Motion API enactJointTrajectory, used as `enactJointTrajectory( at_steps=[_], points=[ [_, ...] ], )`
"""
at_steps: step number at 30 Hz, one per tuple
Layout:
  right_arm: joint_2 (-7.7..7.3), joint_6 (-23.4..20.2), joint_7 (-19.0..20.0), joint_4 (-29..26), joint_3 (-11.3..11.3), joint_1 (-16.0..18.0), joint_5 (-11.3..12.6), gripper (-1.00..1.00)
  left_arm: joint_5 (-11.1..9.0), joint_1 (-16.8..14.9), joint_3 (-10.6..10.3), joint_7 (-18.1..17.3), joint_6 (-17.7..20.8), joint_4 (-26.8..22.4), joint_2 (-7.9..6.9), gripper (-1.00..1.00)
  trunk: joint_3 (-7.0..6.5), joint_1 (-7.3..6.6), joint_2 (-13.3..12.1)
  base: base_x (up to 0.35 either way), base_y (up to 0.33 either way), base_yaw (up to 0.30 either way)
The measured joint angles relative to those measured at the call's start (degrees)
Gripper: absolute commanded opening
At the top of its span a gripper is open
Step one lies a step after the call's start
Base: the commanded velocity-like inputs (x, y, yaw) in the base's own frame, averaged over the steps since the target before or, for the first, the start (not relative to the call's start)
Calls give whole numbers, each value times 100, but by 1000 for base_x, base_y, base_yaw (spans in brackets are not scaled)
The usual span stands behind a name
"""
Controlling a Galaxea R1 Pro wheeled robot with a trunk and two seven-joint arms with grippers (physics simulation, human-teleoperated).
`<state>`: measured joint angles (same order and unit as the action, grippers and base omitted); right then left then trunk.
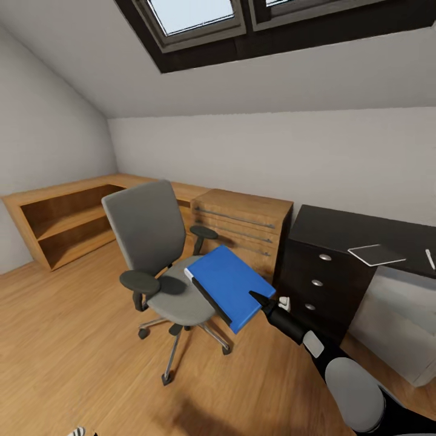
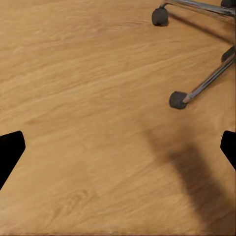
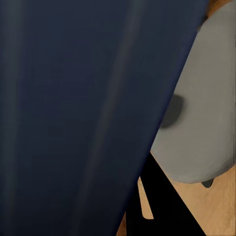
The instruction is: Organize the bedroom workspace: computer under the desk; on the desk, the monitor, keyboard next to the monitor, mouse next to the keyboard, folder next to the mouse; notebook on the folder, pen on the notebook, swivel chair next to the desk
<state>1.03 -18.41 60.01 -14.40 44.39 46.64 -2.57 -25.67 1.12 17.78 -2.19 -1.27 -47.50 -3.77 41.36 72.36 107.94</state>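
Right gripper [image 1: 254, 296] is clamping the near corner of the folder [image 1: 229, 284], holding it tilted above the chair [image 1: 158, 254] seat. Left gripper [image 2: 118, 147] is hanging spread wide over bare floor [image 2: 88, 98]. Notebook [image 1: 375, 254] and pen [image 1: 430, 259] are lying on the desk [image 1: 339, 230]. No legible markings.

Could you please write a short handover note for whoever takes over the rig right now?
Right gripper: jaws shut on the folder, held tilted above the swivel chair seat.
Left gripper: jaws open, empty, over the floor by the chair's casters.
Notebook and pen lie apart on the desk.
Done: folder lifted.
Left: set folder on desk, stack notebook and pen, move chair beside desk.
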Motion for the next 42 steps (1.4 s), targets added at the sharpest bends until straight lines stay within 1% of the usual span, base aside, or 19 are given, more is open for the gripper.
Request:
enactJointTrajectory(
  at_steps=[3, 5, 7, 9, 11, 12, 14, 15, 18, 19, 21, 22, 23, 24, 26, 31, 32, 35, 42],
  points=[
    [12, 352, -11, 47, -7, 0, -12, -100, 4, 1, -88, 2, 0, 151, -5, 100, -54, -66, -120, -4, -3, 0],
    [28, 781, -15, 213, -18, 0, -24, -100, 6, -1, -155, 3, -1, 260, -12, 100, -90, -110, -201, -1, -1, 0],
    [31, 1005, -17, 321, -14, 0, -25, -100, 7, -1, -177, 3, 5, 299, -21, 100, -125, -154, -281, -1, 0, 0],
    [32, 1351, -20, 482, -12, 0, -28, -100, 9, -4, -207, -2, 23, 390, -32, 100, -161, -198, -361, 0, 0, 0],
    [33, 1508, -62, 555, -5, 1, -28, -100, 110, -7, -278, -3, 21, 586, -23, 100, -197, -242, -441, 0, 0, 0],
    [28, 1546, -124, 571, -1, 1, -28, -100, 198, -7, -294, -2, 3, 648, -18, 100, -215, -264, -481, 0, 0, 0],
    [19, 1570, -199, 580, 0, 1, -28, -100, 287, -8, -303, 1, -36, 693, -15, 100, -251, -308, -562, 0, 0, 0],
    [12, 1584, -261, 589, -3, 1, -29, -100, 350, -8, -309, 5, -109, 723, -13, 100, -269, -330, -602, 0, 0, 0],
    [0, 1600, -336, 605, -8, 1, -32, -100, 418, -8, -316, 14, -398, 807, -6, 100, -323, -396, -722, 0, 0, 0],
    [-7, 1605, -361, 624, -14, -6, -38, -100, 436, -8, -319, 16, -616, 919, -4, 100, -341, -418, -762, 0, 0, 0],
    [-16, 1610, -385, 651, -19, -37, -52, -100, 449, -8, -321, 17, -882, 1087, -2, 100, -377, -461, -842, 0, 0, 0],
    [-23, 1617, -404, 674, -42, -107, -83, -100, 457, -8, -321, 17, -1155, 1260, -2, 100, -394, -483, -883, 0, 0, 0],
    [-26, 1622, -410, 681, -32, -154, -101, -100, 461, -8, -322, 13, -1294, 1340, -1, 100, -412, -505, -923, 0, 0, 0],
    [-33, 1629, -420, 692, -49, -256, -150, -100, 467, -8, -326, 4, -1531, 1462, 2, 100, -430, -527, -963, 0, 0, 0],
    [-41, 1638, -430, 696, -44, -405, -206, -100, 472, -8, -332, -4, -1792, 1581, 28, 100, -466, -571, -1043, 0, 0, 0],
    [-115, 1749, -471, 692, -26, -712, -250, -100, 483, -8, -341, -10, -2047, 1679, 154, 100, -556, -681, -1244, 0, 0, 0],
    [-165, 1841, -467, 695, -20, -830, -258, -100, 485, -8, -342, -11, -2164, 1691, 176, 100, -574, -703, -1284, 0, 0, 0],
    [-258, 1928, -442, 699, -23, -1021, -261, -100, 482, -8, -342, -12, -2364, 1701, 193, 100, -628, -769, -1404, 0, 0, 0],
    [-538, 1930, -444, 720, -8, -1216, -241, -100, 480, -8, -343, -12, -2448, 1705, 196, 100, -754, -923, -1685, 0, 0, 0]
  ],
)
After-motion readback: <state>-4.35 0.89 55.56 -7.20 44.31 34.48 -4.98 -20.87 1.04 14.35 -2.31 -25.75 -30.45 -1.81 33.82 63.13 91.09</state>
